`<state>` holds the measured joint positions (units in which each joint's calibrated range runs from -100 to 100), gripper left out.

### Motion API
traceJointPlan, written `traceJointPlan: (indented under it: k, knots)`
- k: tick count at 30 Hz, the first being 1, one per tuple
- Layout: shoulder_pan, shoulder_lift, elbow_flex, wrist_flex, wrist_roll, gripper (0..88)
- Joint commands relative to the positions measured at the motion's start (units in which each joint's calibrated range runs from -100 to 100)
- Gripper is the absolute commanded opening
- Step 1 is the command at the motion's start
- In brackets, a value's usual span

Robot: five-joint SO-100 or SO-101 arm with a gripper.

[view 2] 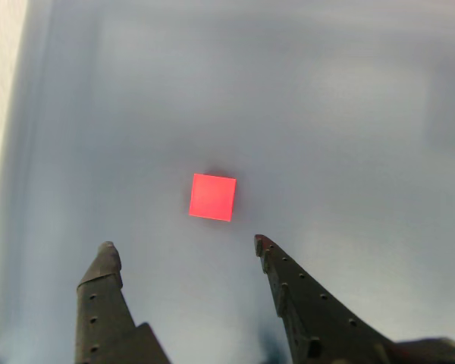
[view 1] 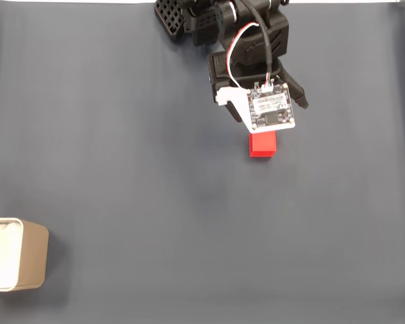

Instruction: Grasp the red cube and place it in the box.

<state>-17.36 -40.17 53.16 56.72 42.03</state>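
While the End Effector Hangs Open, the Red Cube Sits Untouched

While the end effector (view 2: 183, 245) hangs above the dark grey surface (view 1: 121, 135), its two black fingers (view 2: 102, 280) stand apart, nothing between them. Seen from the other view, the red cube (view 2: 212, 197) lies flat on the surface just beyond the fingertips, roughly in line with the gap and clear of both. From the fixed view the arm (view 1: 223, 27) reaches down from the top edge, right of centre, and its wrist circuit board (view 1: 271, 108) sits directly above the red cube (view 1: 262, 144), hiding the cube's far edge. Well apart, at the lower left edge of that view, the beige box (view 1: 32, 260) stands open-topped with its white interior showing, partly cut off by the frame
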Motion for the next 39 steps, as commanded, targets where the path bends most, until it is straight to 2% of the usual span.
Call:
traceJointPlan:
  k: [1,39]
  knots:
    - [-0.5,0.8,-3.3,-1.9,-0.3,40.8]
    - [0.2,14.9,0.1,-15.7,-1.9,39.8]
